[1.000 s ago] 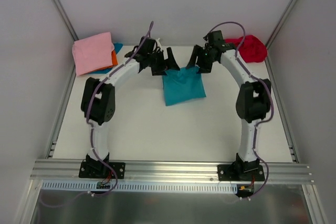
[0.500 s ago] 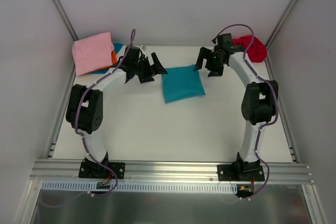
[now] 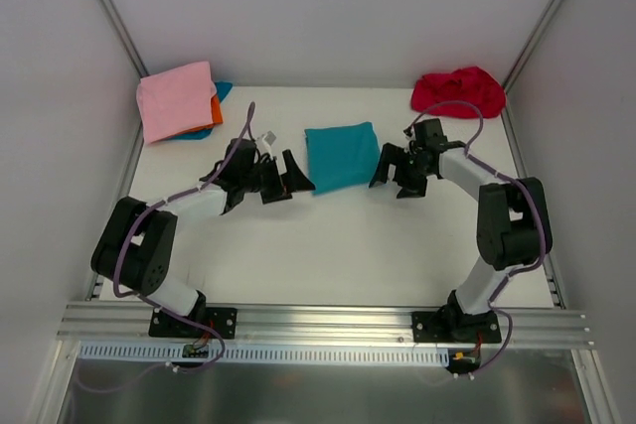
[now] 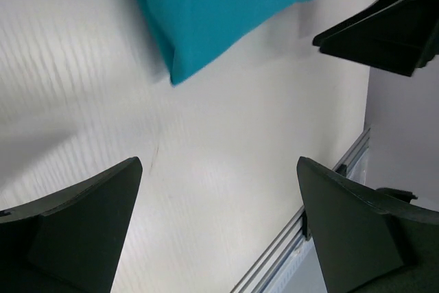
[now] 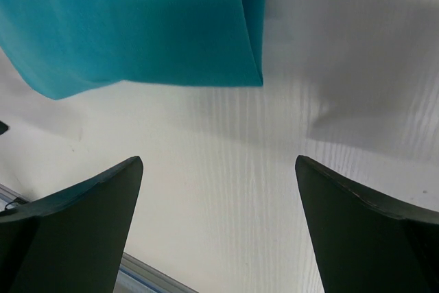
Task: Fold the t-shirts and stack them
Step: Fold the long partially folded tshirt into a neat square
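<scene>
**Pincers are standing wide, both empty, on each side of the folded shirt**

Left pincer (image 3: pixel 290 184) is hovering low over the table (image 3: pixel 328 245) with its jaws spread wide and nothing between them. The right pincer (image 3: pixel 393 180) is doing the same, also wide and empty. The folded teal t-shirt (image 3: pixel 340 154) is lying flat between the two pincers, just ahead of their fingertips and not touching them. Well beyond the left pincer, a folded pink t-shirt (image 3: pixel 177 98) is resting on top of other folded ones. Beyond the right pincer, a red t-shirt (image 3: pixel 459 89) is lying crumpled.
</scene>
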